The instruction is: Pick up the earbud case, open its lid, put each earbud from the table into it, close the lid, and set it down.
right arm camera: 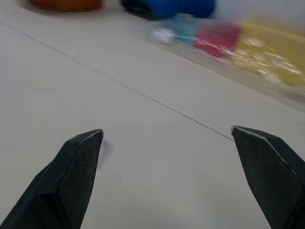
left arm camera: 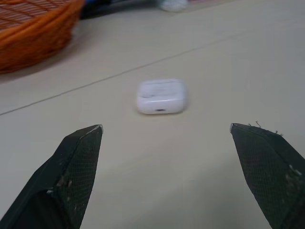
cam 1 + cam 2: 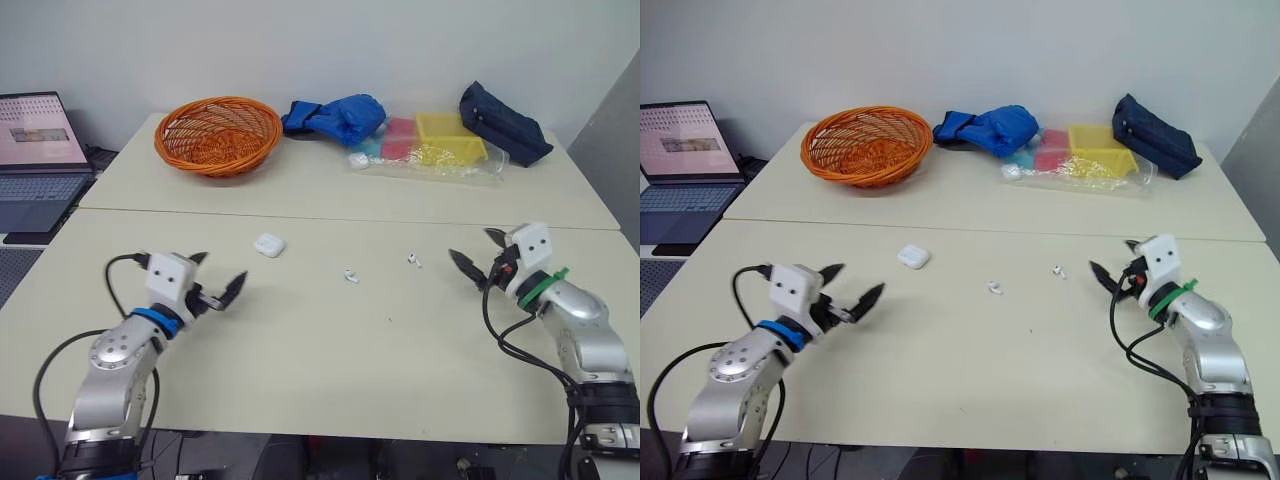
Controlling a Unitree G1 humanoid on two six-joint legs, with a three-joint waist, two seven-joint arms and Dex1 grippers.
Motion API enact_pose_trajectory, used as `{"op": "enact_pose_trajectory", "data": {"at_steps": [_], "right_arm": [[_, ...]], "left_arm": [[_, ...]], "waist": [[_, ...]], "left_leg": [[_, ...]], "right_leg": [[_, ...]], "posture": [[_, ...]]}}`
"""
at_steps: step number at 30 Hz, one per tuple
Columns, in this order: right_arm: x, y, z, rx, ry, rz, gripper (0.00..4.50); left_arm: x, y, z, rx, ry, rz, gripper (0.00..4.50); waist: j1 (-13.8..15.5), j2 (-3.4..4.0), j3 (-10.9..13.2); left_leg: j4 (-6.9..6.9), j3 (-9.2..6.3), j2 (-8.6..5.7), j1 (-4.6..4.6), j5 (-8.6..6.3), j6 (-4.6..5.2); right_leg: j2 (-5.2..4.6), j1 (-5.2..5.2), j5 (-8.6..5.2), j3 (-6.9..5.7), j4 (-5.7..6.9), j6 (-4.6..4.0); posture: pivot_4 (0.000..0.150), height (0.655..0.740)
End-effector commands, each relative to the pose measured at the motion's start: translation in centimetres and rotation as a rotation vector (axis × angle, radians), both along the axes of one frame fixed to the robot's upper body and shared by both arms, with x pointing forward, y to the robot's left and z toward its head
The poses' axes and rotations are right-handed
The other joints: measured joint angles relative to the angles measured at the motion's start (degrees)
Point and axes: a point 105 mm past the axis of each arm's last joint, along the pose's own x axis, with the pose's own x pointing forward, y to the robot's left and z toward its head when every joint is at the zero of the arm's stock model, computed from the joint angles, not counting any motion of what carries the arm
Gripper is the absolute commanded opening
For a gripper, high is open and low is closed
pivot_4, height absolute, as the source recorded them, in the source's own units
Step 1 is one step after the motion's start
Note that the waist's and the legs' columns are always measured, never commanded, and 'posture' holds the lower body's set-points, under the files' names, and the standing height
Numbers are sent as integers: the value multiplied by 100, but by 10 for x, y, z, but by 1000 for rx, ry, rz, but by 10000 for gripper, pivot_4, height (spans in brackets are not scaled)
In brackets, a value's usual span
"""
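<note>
A small white earbud case (image 3: 269, 245) lies shut on the near table, left of centre; the left wrist view has it (image 2: 161, 96) straight ahead between the fingers. Two white earbuds lie loose to its right: one (image 3: 351, 276) near the middle, the other (image 3: 414, 260) further right. My left gripper (image 3: 217, 279) hovers open near the left front, a short way short of the case. Over at the right, my right gripper (image 3: 478, 255) is open too, pointing toward the nearer earbud with a gap between them.
On the far table sit an orange wicker basket (image 3: 217, 133), a blue cloth bundle (image 3: 338, 117), a clear bag of coloured containers (image 3: 432, 147) and a dark blue pouch (image 3: 503, 124). A laptop (image 3: 38, 160) stands open at the far left. A seam (image 3: 330, 218) divides the two tables.
</note>
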Motion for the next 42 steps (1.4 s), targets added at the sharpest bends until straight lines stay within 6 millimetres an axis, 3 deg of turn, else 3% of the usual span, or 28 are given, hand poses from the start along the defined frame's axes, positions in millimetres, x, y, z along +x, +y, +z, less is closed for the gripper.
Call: {"op": "enact_pose_trajectory", "data": {"at_steps": [1, 7, 17, 22, 27, 33, 38, 42], "right_arm": [[-20, 27, 17, -14, 19, 229, 45000], [-38, 62, 30, -34, 62, 416, 45000], [-47, 79, 51, -37, 19, 457, 45000], [-48, 80, 54, -44, 11, 453, 45000], [-47, 79, 52, -53, 19, 448, 45000], [-47, 76, 51, -60, 24, 444, 45000], [-46, 74, 53, -57, 25, 433, 45000], [-46, 75, 53, -54, 24, 433, 45000]], "left_arm": [[11, -3, 4, -21, -8, 13, 44817], [47, -5, -12, -75, 23, 69, 44817], [78, -13, -34, -100, 68, 84, 44817], [87, -18, -31, -99, 50, 68, 44817], [90, -41, -30, -99, 57, -35, 44817], [93, -44, -31, -125, 54, 1, 44817], [87, -48, -43, -112, 66, 96, 44817], [87, -74, -42, -148, 47, 102, 44817]], "waist": [[4, -6, 2], [18, -9, 6], [44, -13, 8], [59, -13, 8], [86, -13, 8], [141, -13, 8], [143, -13, 7], [163, -10, 6]], "left_leg": [[0, -3, 1, 0, 0, 0], [2, 3, -7, -2, 0, 0], [1, 12, -11, -10, -4, -4], [11, 16, -12, -1, -3, -3], [19, 27, -16, -5, -3, -3], [19, 31, -18, -12, -3, -3], [19, 28, -17, -10, -3, -3], [19, 29, -22, -10, -3, -3]], "right_leg": [[0, 0, 1, -3, 0, 1], [12, -3, 5, -1, -1, 7], [12, 2, 15, 2, -34, 26], [11, 12, 31, 2, -33, 43], [8, 11, 39, 5, -40, 53], [7, 11, 42, 7, -55, 58], [4, 11, 44, 16, -55, 61], [2, 12, 47, 16, -56, 66]], "posture": [[1500, 7400], [1500, 7400], [1500, 7400], [1500, 7400], [1500, 7400], [1500, 7400], [1500, 7400], [1500, 7400]]}}
